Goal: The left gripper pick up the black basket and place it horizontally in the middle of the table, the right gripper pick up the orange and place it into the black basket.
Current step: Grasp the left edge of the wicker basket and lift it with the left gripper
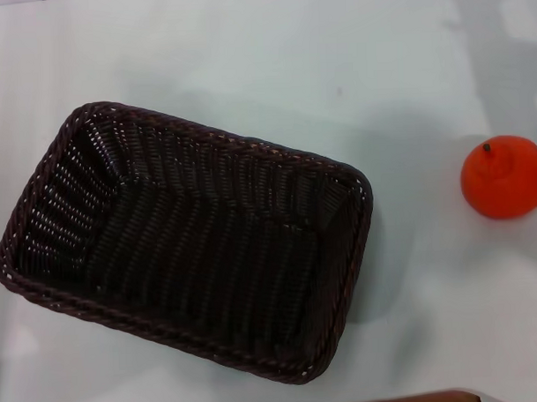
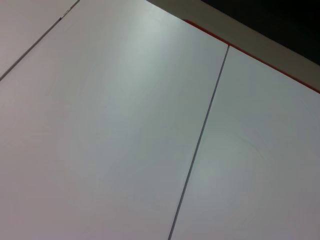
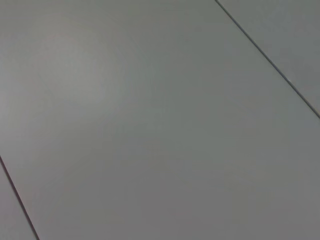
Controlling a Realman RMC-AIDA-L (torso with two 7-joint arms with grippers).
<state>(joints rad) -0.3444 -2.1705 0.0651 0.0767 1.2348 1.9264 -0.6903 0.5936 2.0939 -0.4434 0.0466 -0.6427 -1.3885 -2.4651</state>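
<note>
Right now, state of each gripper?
Left gripper: not in view in any camera, so it cannot be told.
Right gripper: not in view either; the orange sits alone on the table.

Looks like a staged test bench or lab setup rather than a lived-in home. Plain pale table (image 1: 246, 61), bare apart from two props: a dark woven black basket (image 1: 186, 239) and a single orange (image 1: 504, 177) set well apart from it. In the wrist views, only flat pale panels (image 2: 110, 125) split by thin straight seams (image 2: 200, 140), with a red-edged border strip (image 2: 250, 50) along one side and darkness beyond it. Exact kind of room not shown.
</note>
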